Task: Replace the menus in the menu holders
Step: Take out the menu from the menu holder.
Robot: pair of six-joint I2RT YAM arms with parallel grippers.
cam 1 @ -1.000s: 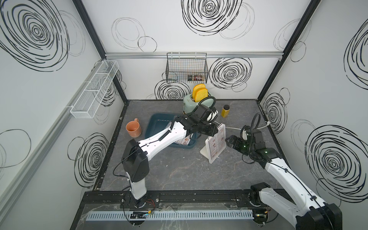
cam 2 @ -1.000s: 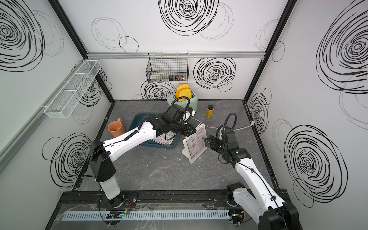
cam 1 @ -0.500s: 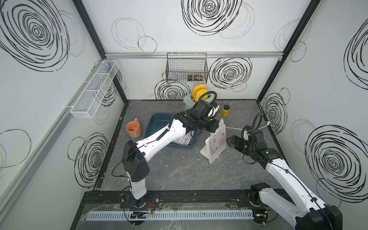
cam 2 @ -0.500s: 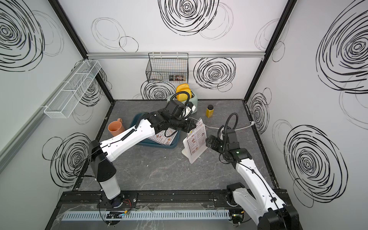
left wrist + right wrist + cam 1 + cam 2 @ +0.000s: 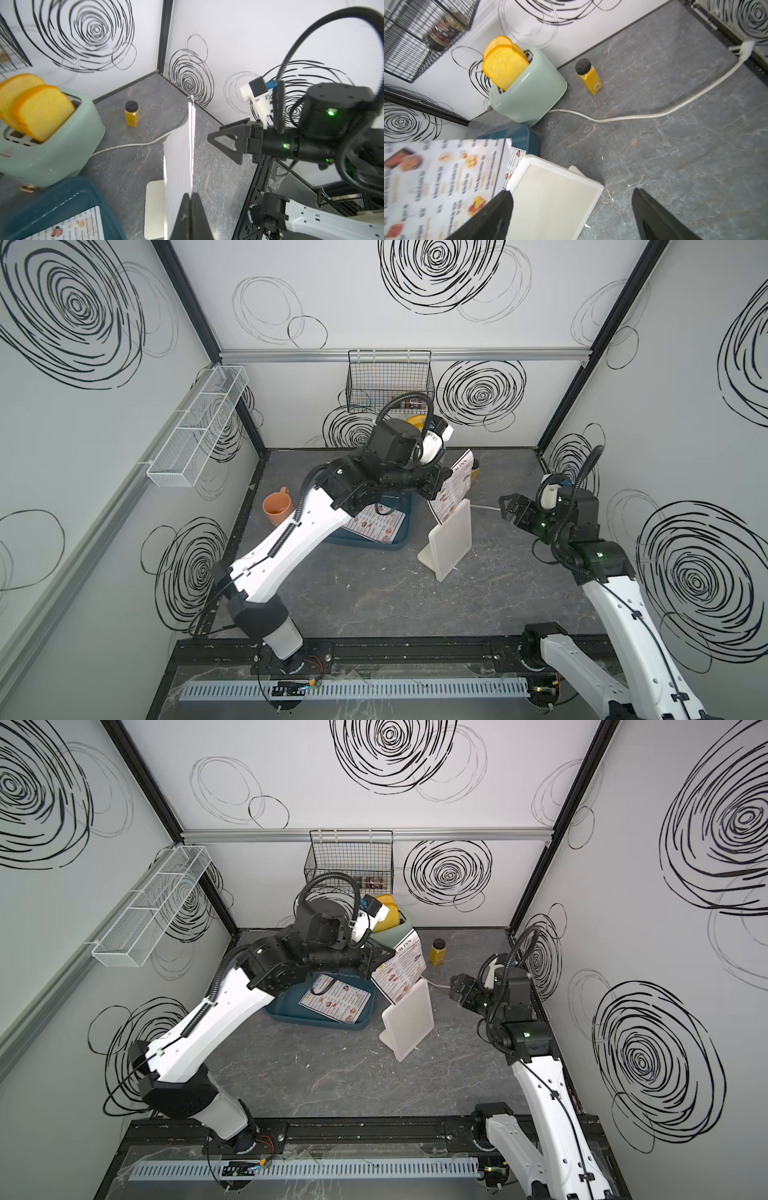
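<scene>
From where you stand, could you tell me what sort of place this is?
Probably a robot test cell staged as a café counter: swirl-marked walls enclose a toaster, a printed menu and a menu holder.

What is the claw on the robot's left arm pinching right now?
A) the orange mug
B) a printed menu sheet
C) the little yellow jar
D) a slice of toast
B: the left gripper is shut on the edge of a menu, and both top views show the sheet held up off the tabletop.
</scene>
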